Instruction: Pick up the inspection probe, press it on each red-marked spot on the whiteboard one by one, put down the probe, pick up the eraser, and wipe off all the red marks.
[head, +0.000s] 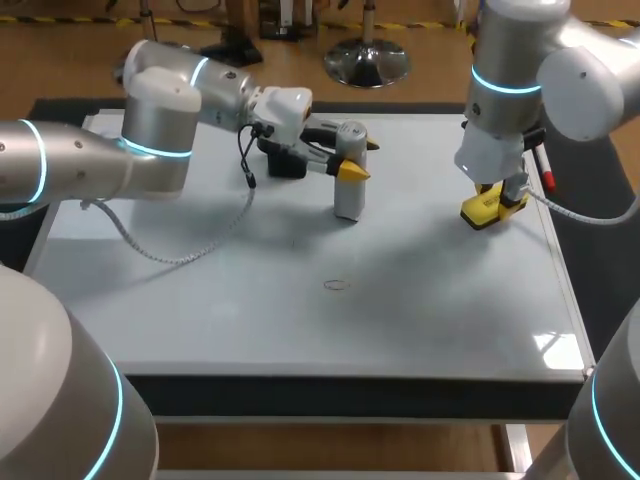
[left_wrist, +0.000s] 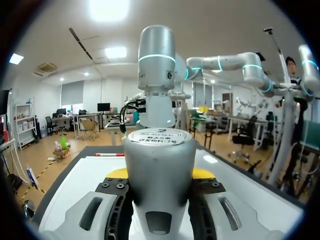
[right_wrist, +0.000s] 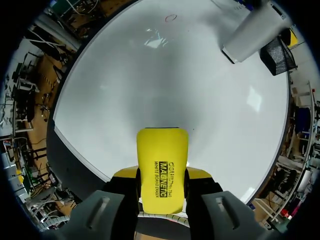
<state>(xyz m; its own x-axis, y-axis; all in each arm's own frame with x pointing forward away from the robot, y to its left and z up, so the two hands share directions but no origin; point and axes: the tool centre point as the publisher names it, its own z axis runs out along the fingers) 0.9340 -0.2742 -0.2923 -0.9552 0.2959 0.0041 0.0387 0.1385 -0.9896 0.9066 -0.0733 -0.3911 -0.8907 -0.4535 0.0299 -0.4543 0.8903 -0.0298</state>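
two tools in hand, one faint mark left on the board

both arms hold a tool over the whiteboard (head: 200, 300). the left gripper (left_wrist: 160, 175) is clamped on the inspection probe (head: 348, 195), a pale cylinder held upright between its two fingers, one on each side. the probe is near the middle of the board's far edge. its lower end is at or just above the surface, and the views do not settle which. just beside it, toward the far edge, sits a black holder (head: 285, 162), most likely the probe's resting place, which would explain why the arm is so close to it.

the right gripper (right_wrist: 162, 175) is closed on the yellow eraser (right_wrist: 162, 155), gripping its two long sides with the flat face turned down. this grip suits wiping. the eraser hangs low near the board's right edge, and contact cannot be confirmed.

a single faint oval mark (head: 338, 285) shows near the board's centre, well apart from both tools and nearer the front edge. a red marker (head: 546, 172) lies near the far right corner, beyond the eraser.

judging by this layout, the probing looks finished or nearly so. the eraser appears to be parked to one side so the arms do not meet over the mark.
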